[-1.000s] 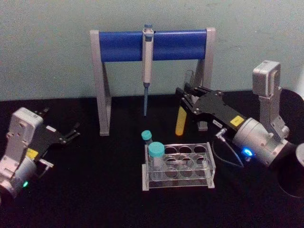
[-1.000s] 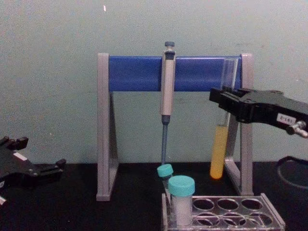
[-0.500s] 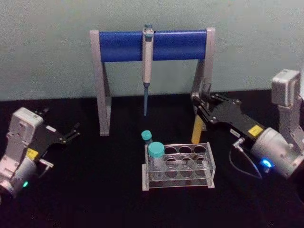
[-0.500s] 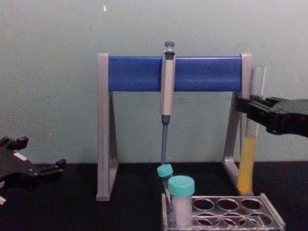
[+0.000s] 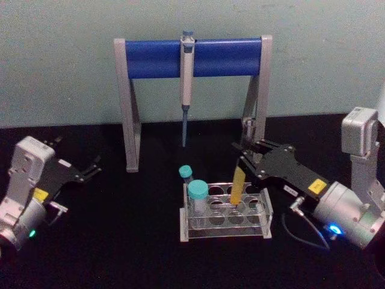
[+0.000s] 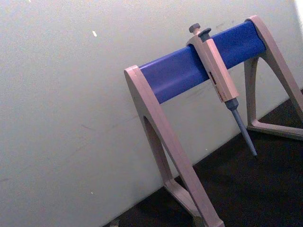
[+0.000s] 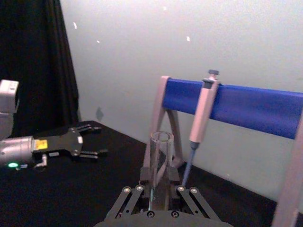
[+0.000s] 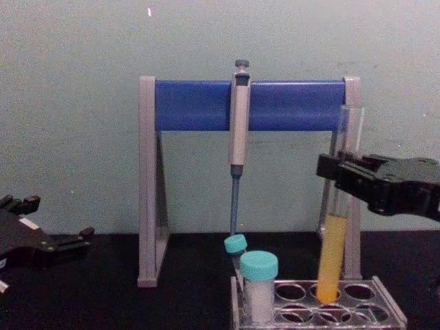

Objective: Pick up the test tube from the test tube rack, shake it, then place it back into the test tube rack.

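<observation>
Right gripper (image 5: 245, 161): black linkage fingers clamped on the test tube (image 5: 238, 185), gripping the clear glass above the yellow liquid. The open mouth stands well above the fingers. Seen from the chest, the tube (image 8: 332, 251) leans a little, its top toward the robot's right, and the gripper (image 8: 338, 172) crosses it roughly level.

Right arm reaches in from the right side. Its silver wrist sits low over the table with a blue light showing, and the fingers point toward the robot's left.

The tube's rounded bottom is down at the top plate of the test tube rack (image 5: 224, 232), at a hole in the middle column. Cannot tell how far into the hole it sits.

In the same rack, at its left end: a wide teal-capped tube (image 5: 198, 194) with white contents, and behind it a slim teal-capped tube (image 5: 186, 173).

Left gripper (image 5: 91, 168): parked low at the left, well apart from the rack, fingers spread and holding nothing.

Behind the rack is a grey-legged stand (image 5: 131, 120) with a blue bar. A pipette (image 5: 187, 75) hangs from the bar's middle, tip down.

Surface: black tabletop (image 5: 120, 247). Room: a plain pale green wall (image 5: 60, 60) close behind the stand. Dark drape (image 7: 28, 61) at one side in the right wrist view.
</observation>
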You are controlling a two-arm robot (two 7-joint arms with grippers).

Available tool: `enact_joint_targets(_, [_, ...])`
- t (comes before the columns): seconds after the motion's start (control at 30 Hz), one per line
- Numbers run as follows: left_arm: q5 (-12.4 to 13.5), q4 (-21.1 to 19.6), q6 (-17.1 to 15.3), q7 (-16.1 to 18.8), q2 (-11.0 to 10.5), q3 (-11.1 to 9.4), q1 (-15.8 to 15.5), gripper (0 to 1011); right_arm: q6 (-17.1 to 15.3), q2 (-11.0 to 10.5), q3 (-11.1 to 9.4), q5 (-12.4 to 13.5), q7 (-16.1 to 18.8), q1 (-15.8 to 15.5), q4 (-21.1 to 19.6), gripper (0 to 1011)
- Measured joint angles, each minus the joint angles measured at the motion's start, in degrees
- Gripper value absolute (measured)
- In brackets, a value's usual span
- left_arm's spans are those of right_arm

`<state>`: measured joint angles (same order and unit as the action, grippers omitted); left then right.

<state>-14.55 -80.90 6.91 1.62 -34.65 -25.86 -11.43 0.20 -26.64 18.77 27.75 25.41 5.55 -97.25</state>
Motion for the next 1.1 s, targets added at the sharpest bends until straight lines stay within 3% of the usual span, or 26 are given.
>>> enact_joint_targets(0.47, [0.0,0.0,0.0,0.0,0.0,0.0,0.0,1001,1.6,3.44,3.16,-0.47,1.3,7.09,6.83,235])
enact_joint_targets(0.73, [0.0,0.0,0.0,0.0,0.0,0.0,0.0,1001,1.89,4.42,2.46,-1.28,-0.5,9.09,9.65,235])
enact_joint_targets(1.1, [0.0,0.0,0.0,0.0,0.0,0.0,0.0,1001,1.95,4.1,0.89,-1.68,-1.45,8.44,9.23,235])
